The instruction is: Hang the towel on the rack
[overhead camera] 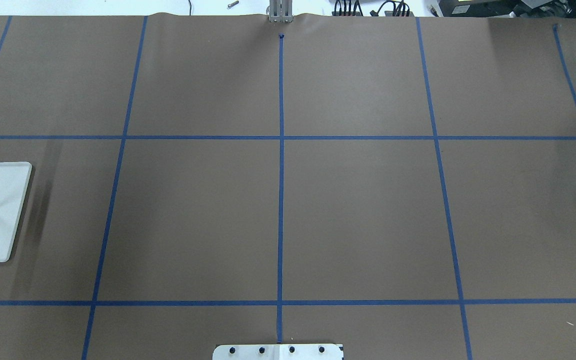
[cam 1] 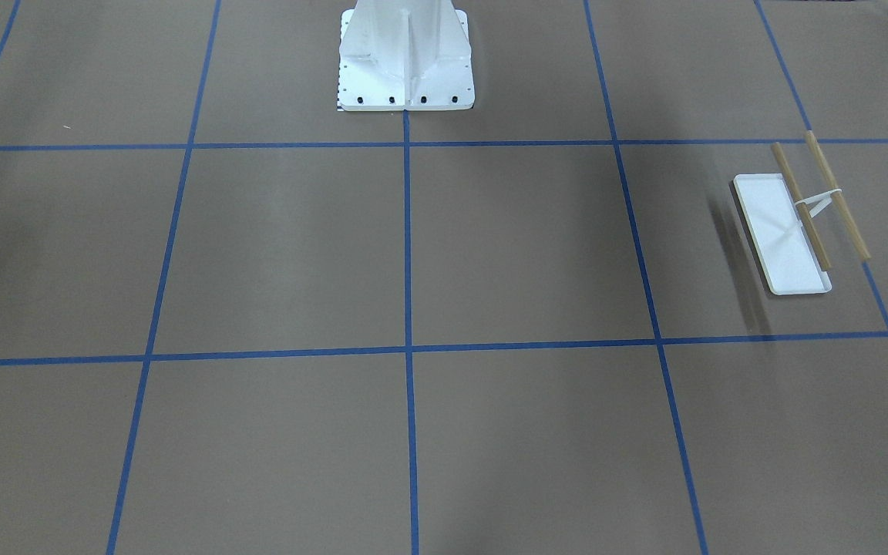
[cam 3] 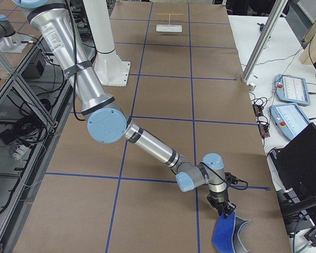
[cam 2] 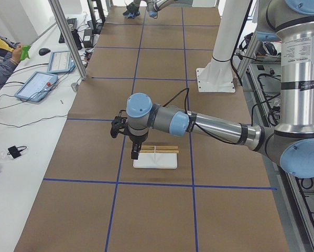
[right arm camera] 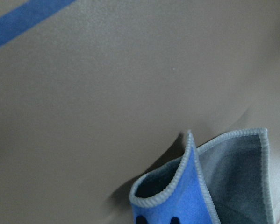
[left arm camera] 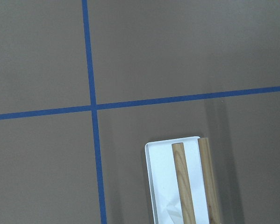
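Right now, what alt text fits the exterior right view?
The near right arm reaches low across the brown table, its claw at the top of a bunched blue towel by the near edge. The rack stands far at the opposite end.

The worktop [cam 1: 297, 247] is covered with plain brown paper. Blue tape lines [cam 1: 407, 231] divide it into large rectangles.

The big white pedestal [cam 1: 405, 62] is bolted down at the robot's edge, straddling the centre tape line.

Towards the robot's left end stands the rack [cam 1: 787, 258]. Its flat white tray base rests on the paper inside one grid square in the middle row. Its two wooden dowel bars [cam 1: 837, 196] sit above the base, parallel to its long side.

At the far right end is the towel [cam 3: 224, 235], blue with a grey reverse. It is bunched and partly raised, and whether its lower folds rest on the paper cannot be told.
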